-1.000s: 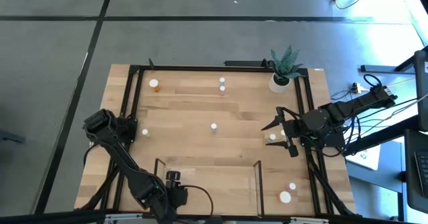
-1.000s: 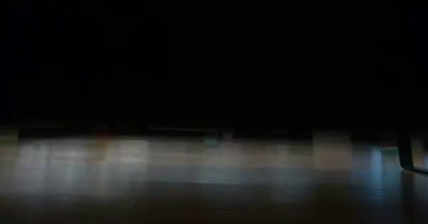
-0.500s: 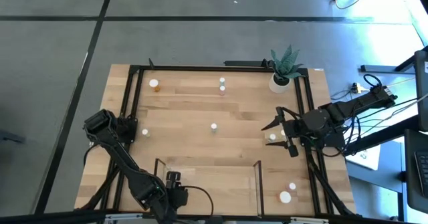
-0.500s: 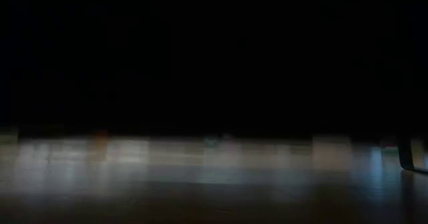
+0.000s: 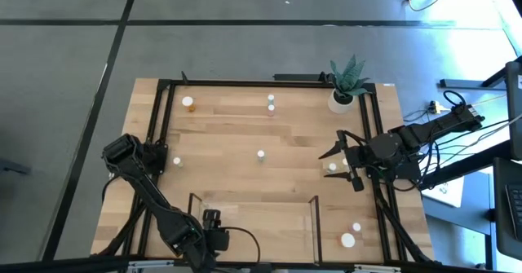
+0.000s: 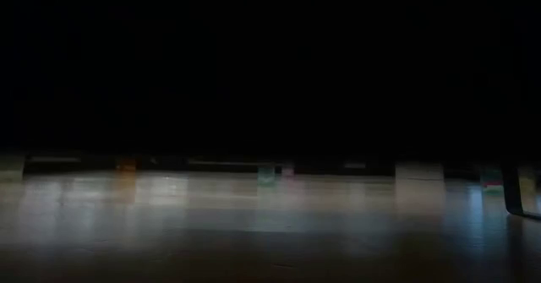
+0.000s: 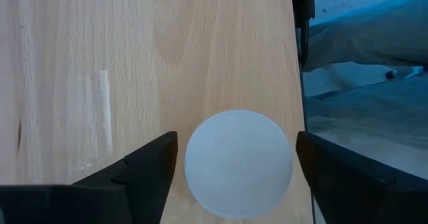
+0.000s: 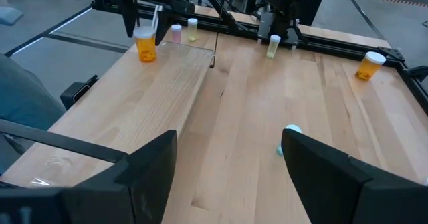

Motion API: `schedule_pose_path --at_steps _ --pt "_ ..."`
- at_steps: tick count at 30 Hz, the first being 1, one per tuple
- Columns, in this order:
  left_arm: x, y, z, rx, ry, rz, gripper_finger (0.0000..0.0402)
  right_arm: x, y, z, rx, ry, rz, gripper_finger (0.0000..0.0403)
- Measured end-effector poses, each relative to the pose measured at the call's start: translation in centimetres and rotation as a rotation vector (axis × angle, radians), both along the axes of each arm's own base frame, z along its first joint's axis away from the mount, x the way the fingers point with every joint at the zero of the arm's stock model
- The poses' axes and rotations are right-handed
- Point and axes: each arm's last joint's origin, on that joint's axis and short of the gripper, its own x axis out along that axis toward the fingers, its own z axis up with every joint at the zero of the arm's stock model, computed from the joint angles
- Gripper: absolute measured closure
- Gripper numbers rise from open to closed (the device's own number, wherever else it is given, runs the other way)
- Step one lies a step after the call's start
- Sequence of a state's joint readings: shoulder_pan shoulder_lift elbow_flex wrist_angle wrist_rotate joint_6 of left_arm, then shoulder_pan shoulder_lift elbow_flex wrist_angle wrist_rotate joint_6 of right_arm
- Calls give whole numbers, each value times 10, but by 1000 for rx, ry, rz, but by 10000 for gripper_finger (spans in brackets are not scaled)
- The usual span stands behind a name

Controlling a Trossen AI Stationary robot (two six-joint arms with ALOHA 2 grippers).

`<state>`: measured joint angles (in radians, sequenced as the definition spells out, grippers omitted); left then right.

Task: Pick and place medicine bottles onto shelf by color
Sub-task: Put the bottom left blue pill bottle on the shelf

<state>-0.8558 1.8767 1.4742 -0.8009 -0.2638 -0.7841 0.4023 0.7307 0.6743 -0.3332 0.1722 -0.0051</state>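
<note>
My left gripper (image 5: 211,217) is over the left end of the shelf (image 5: 261,224), pointing steeply down and open. A medicine bottle with a round white cap (image 7: 238,164) stands upright on the light-wood board between its fingers. A narrow gap shows on each side of the cap. From the right wrist view this bottle (image 8: 146,45) has an amber body. My right gripper (image 5: 342,155) hangs open above the table's right side, holding nothing.
Other medicine bottles stand about the tabletop: an amber one (image 5: 188,102) at the far left, small ones (image 5: 271,102) (image 5: 261,154) (image 5: 177,161) (image 5: 332,167), and two (image 5: 352,234) at the near right. A potted plant (image 5: 342,94) stands far right. The shelf's dark frame bar (image 7: 301,17) runs beside the bottle.
</note>
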Motion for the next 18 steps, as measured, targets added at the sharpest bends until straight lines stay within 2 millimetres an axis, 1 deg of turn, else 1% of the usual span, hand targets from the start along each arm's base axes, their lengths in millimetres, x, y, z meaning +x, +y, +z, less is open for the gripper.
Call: schedule_pose_path --at_steps 5,18 --pt "0 0 0 0 -1 0 88 0 0 0 0 0 0 131" --pt "0 4 9 -10 -22 2 86 0 0 0 1 1 -1 131"
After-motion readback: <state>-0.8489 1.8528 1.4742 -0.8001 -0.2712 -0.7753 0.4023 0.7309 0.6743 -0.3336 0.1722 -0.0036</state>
